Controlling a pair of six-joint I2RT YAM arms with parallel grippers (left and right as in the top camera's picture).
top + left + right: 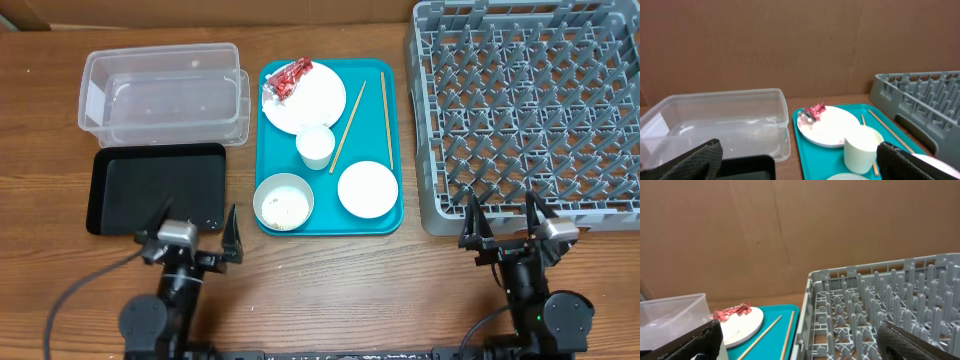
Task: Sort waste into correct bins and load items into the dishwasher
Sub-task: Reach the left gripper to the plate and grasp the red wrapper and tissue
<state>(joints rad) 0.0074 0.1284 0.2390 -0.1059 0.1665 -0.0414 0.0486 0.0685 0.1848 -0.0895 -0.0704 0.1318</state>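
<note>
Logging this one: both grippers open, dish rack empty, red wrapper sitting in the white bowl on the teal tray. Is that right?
Not quite. The overhead view shows the red wrapper on the white plate at the back of the teal tray, not in the bowl. The rest holds: left gripper and right gripper open, dish rack empty.

Plastics, smooth white ware and bare wood on a wood-grain top.

The table (330, 300) showed brown wood grain with a dull sheen. The tub (160, 52) was clear, smooth plastic, slightly cloudy. The black tray (150, 190) was plastic with little shine, the teal tray (372, 120) was smooth with a soft gloss, and the dish rack (530, 100) was matt grey moulded plastic. The plate (318, 100), cup (316, 146), saucer (367, 188) and bowl (283, 201) looked smooth, white and faintly glossy. The wrapper (288, 78) was red, crinkled and shiny. The chopsticks (348, 127) were pale, plain wood. The backdrop (790, 45) was matt brown cardboard.
</note>
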